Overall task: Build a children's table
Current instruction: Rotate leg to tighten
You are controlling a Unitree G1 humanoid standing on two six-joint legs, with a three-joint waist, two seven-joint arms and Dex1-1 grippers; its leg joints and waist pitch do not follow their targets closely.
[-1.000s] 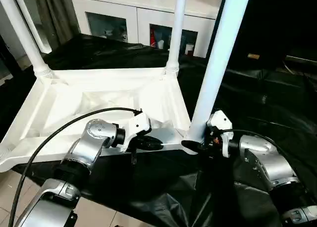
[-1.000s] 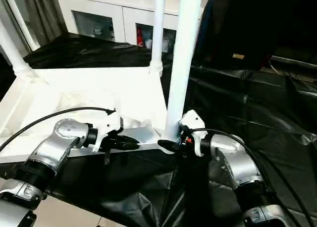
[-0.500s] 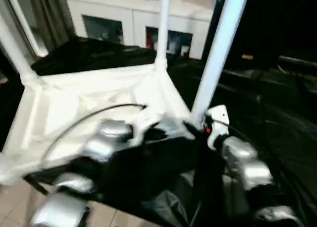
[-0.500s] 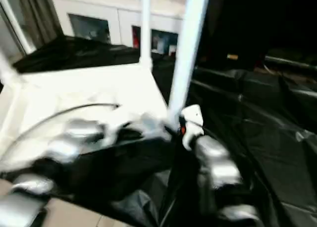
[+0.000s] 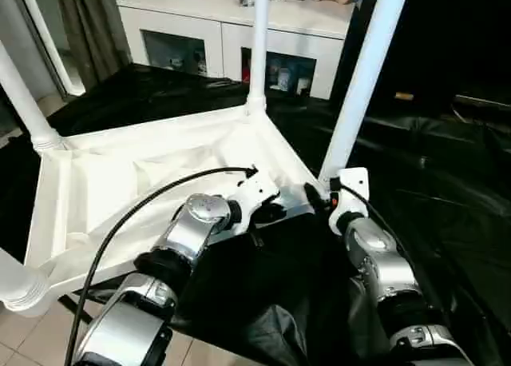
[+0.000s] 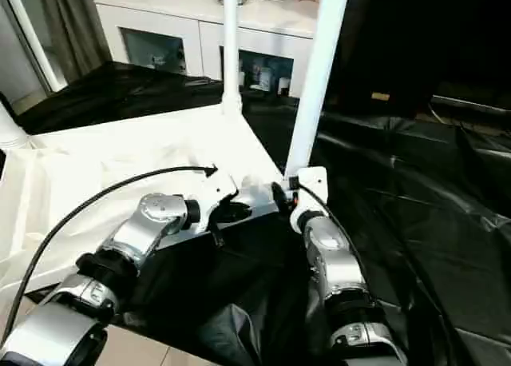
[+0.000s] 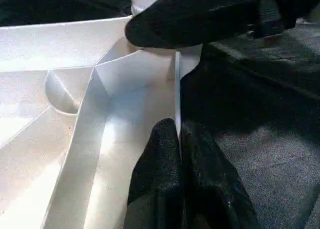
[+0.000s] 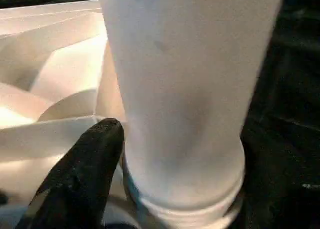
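The children's table lies upside down: a white ribbed tabletop (image 5: pixel 120 190) on a black sheet, with white legs rising from its corner sockets. My left gripper (image 5: pixel 275 212) is shut on the thin rim of the tabletop (image 7: pixel 176 79), close to the near right corner. My right gripper (image 5: pixel 319 196) stands open around the base of the near right leg (image 5: pixel 363 86). One of its black fingers (image 8: pixel 90 169) lies right beside that leg (image 8: pixel 185 89); the other is hidden behind it. Other legs stand at the back corner (image 5: pixel 259 46), the far left (image 5: pixel 20 102) and the near left (image 5: pixel 16 282).
A white glass-doored cabinet (image 5: pixel 223 30) stands behind the work. Crumpled black sheeting (image 5: pixel 447 182) covers the surface to the right and front. A black cable (image 5: pixel 136 214) loops over my left forearm. Tiled floor (image 5: pixel 16 338) shows at the lower left, and a curtain (image 5: pixel 88 22) hangs at the back left.
The whole picture has shifted with the camera. My right gripper at the leg's base is open as wide as before. My left gripper stays pinched on the rim.
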